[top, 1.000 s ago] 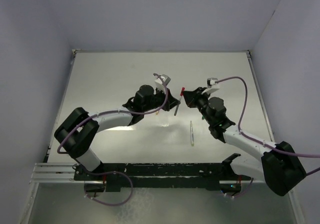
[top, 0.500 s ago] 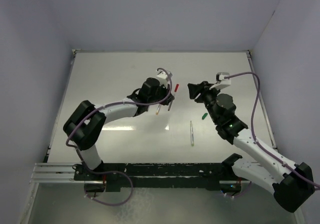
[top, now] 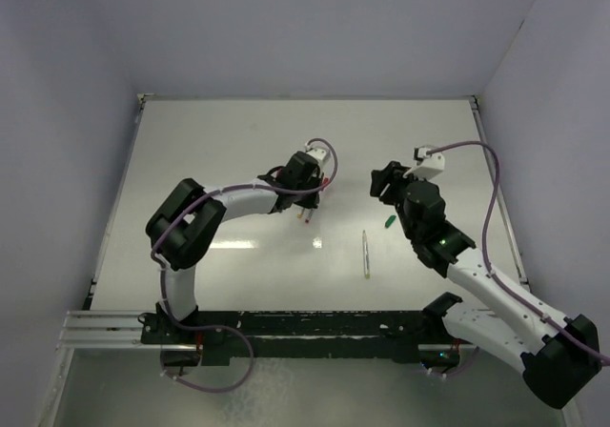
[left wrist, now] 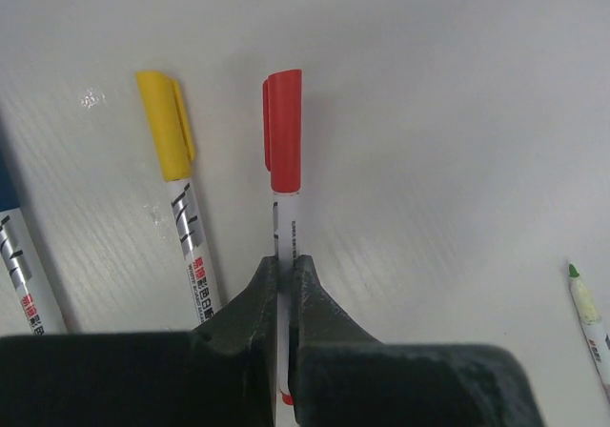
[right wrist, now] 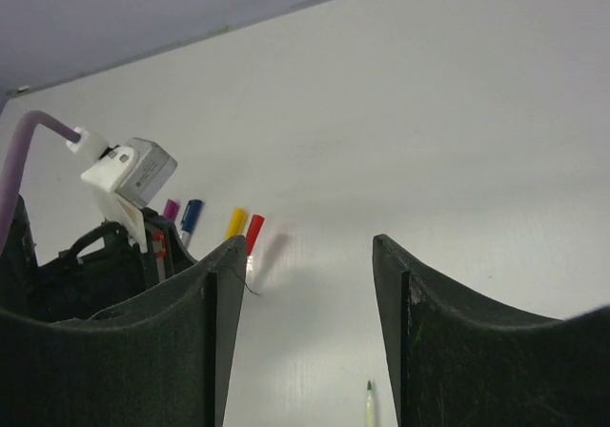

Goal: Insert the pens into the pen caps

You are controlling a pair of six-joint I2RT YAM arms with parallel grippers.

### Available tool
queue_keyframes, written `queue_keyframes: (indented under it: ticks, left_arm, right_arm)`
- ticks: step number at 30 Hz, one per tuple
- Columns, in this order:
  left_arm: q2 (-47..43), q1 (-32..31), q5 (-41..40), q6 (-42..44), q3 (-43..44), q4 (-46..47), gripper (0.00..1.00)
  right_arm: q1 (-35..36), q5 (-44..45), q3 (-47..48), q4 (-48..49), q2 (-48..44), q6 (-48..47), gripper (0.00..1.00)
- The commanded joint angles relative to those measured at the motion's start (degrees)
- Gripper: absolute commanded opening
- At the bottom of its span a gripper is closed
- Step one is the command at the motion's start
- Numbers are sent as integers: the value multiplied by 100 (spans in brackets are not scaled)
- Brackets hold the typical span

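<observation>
Pen (top: 365,254), green tip, lies uncapped on table (top: 210,160), long axis near-to-far, green cap (top: 389,221) just beside its far end. Right gripper (right wrist: 307,243) is nearer, just beyond cap, fingers apart, empty. Left gripper (left wrist: 284,265) is clamped on red-capped pen (left wrist: 283,132) beside yellow-capped pen (left wrist: 172,151).

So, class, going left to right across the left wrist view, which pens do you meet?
First the blue-capped pen at the edge, yellow-capped pen, red-capped pen held in the left gripper, then the uncapped green-tipped pen.
</observation>
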Motion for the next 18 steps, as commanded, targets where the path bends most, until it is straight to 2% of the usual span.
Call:
queue_keyframes:
  ticks: [1, 5, 12, 15, 18]
  left_arm:
    - [187, -11, -226, 40, 331, -70, 5]
    - [365, -10, -262, 7, 455, -117, 11]
    - [477, -12, -245, -39, 572, -139, 24]
    - [414, -12, -250, -55, 577, -136, 29]
    - [319, -11, -227, -63, 572, -140, 30]
  right_arm:
    - [12, 365, 49, -399, 143, 175, 57]
    - [12, 614, 157, -954, 373, 443, 57]
    - [12, 580, 68, -1200, 494, 553, 55]
    - [12, 417, 75, -1334, 549, 494, 52]
    - [11, 99, 95, -1482, 684, 339, 44]
